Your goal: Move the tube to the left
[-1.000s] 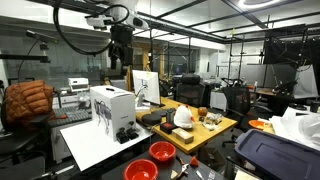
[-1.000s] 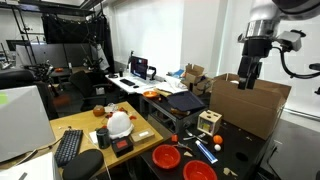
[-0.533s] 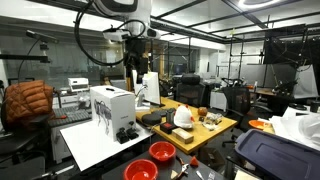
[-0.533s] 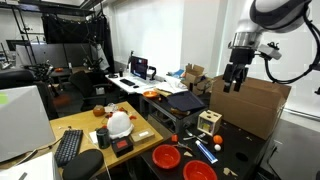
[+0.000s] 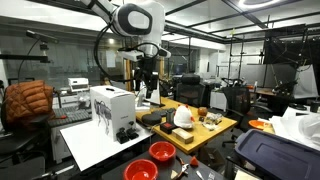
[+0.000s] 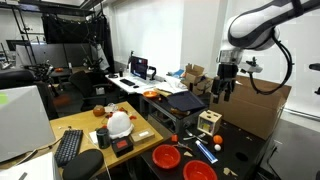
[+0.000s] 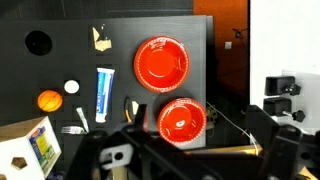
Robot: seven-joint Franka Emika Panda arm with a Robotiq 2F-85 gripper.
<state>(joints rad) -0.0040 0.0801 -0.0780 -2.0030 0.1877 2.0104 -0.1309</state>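
Lowered and swung closer to the table over the past second, the gripper point(image 6: 222, 90) hangs well above the black tabletop point(image 7: 60, 60). It points down from the bent arm, jaws spread and holding nothing. In the wrist view the tube point(image 7: 104, 93) lies flat beside two red bowls point(image 7: 162, 62), touching neither, with an orange ball point(image 7: 49, 100) nearby. Cluttered lab desks fill the room.

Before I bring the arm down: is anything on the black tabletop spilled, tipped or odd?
Nothing stands out. In the wrist view the tube lies flat beside two upright red bowls; a small tan scrap and a few other small things lie loose near it.
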